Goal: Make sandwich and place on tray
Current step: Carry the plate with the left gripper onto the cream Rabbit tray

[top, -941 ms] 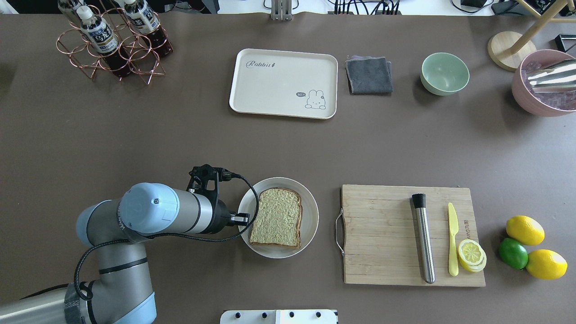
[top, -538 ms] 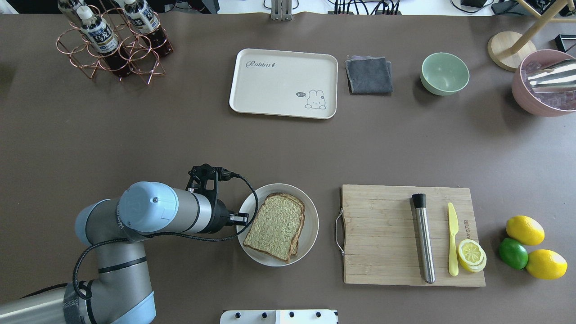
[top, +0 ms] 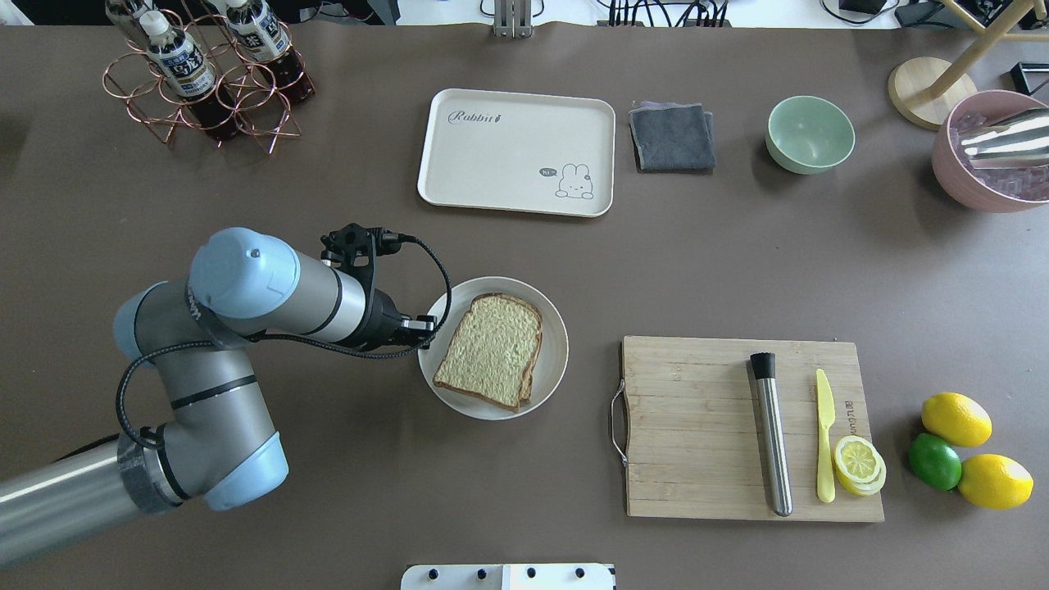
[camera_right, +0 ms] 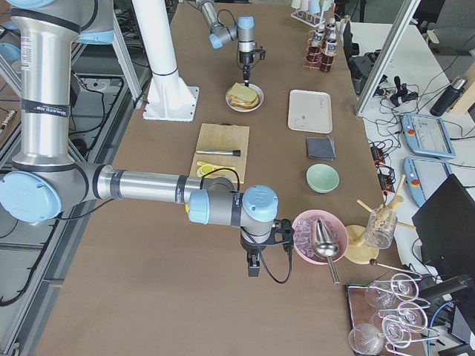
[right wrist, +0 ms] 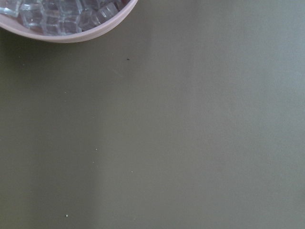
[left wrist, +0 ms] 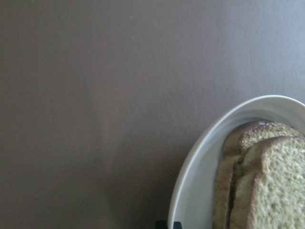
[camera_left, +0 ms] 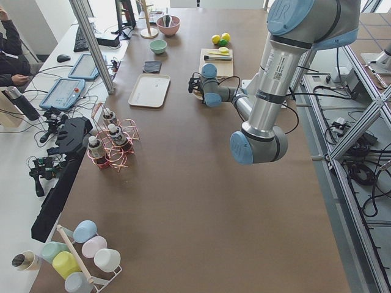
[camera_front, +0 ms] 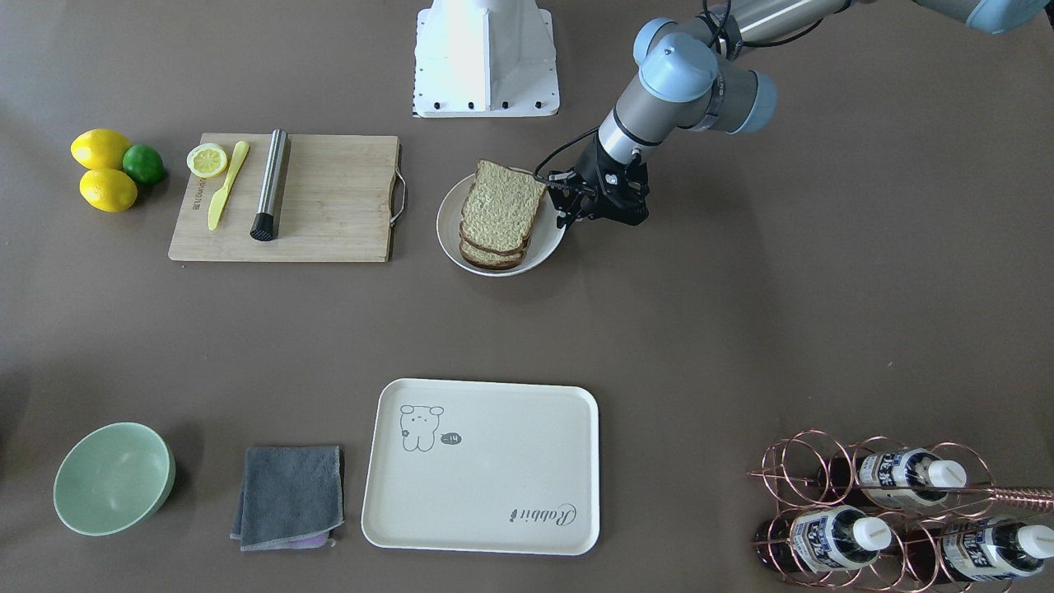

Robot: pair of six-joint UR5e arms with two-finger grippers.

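Far to the left of the plate and beyond it, at the back of the desk [top: 98, 213], stands a copper wire rack [top: 266, 123] with bottles [top: 176, 57] in it. Nearer, my left fingers [top: 420, 323] come down at the left rim of the round white plate [top: 554, 360] and are clenched on that rim. My left wrist camera looks along the rim's curve with the bread just beside it. The sandwich [top: 492, 348] lies on the plate: two speckled tan slices with dark crusts, stacked, the top one shifted a little so the lower crust shows at its edge. The cream tray [top: 508, 156] with the rabbit drawing lies flat beyond the plate and well apart from it, so the sandwich is on the plate and not on the tray. Beyond the plate and further right come a folded grey cloth [top: 672, 137] and a pale green bowl [top: 810, 133]. Right of the plate, apart from it, lies a wooden cutting board [top: 697, 426] carrying a steel muddler [top: 772, 434], a yellow knife [top: 824, 434] and a lemon slice [top: 856, 459]. Further right of the plate, two lemons [top: 955, 419] and a lime [top: 934, 461] huddle together. Farthest right of the plate, my right fingers [camera_right: 252, 265] point down at the desk near a pink bowl [top: 959, 184] of ice cubes [right wrist: 57, 16]. I cannot tell whether they are released or clenched.
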